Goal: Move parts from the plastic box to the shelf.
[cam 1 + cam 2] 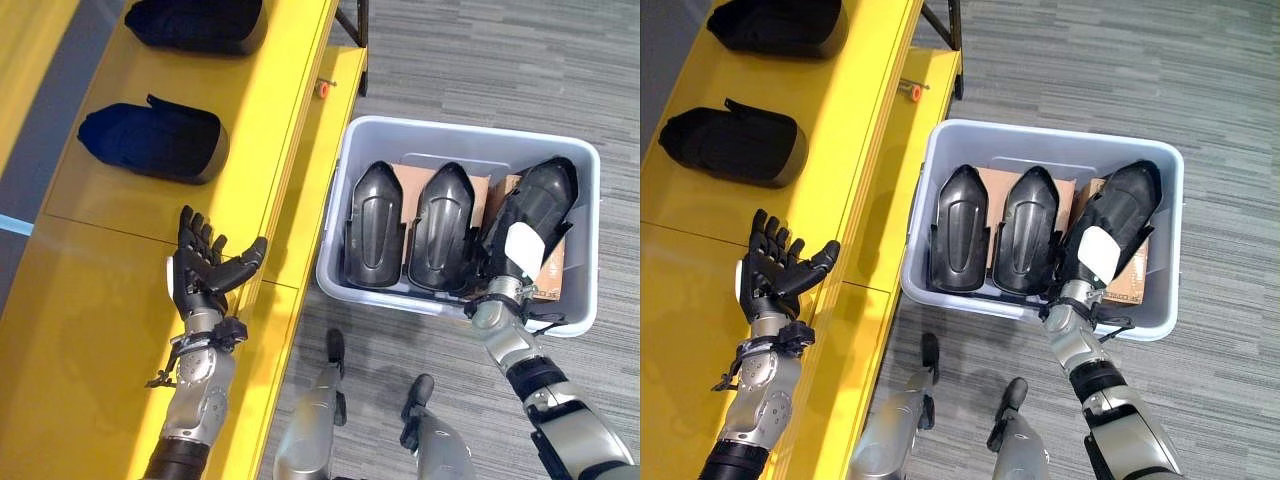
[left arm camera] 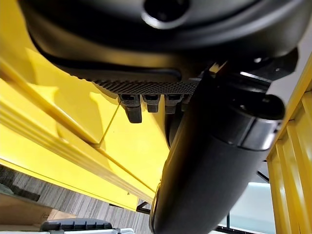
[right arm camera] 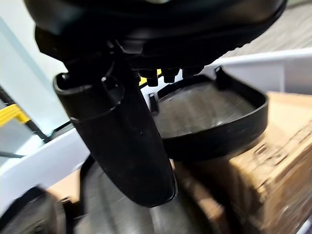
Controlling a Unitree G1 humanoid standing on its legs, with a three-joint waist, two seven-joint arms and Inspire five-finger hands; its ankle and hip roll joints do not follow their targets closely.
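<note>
A grey plastic box stands on the floor and holds three black shell-shaped parts. Two of them lie side by side. The third part lies tilted at the box's right end. My right hand rests on this third part's near end, its white-covered back facing up. In the right wrist view its fingers reach straight to the part's rim, not curled round it. My left hand hovers open over the yellow shelf, holding nothing.
Two black parts lie on the shelf beyond my left hand. Cardboard lines the box under the parts. A small red knob sits on the shelf's edge. Grey carpet surrounds the box.
</note>
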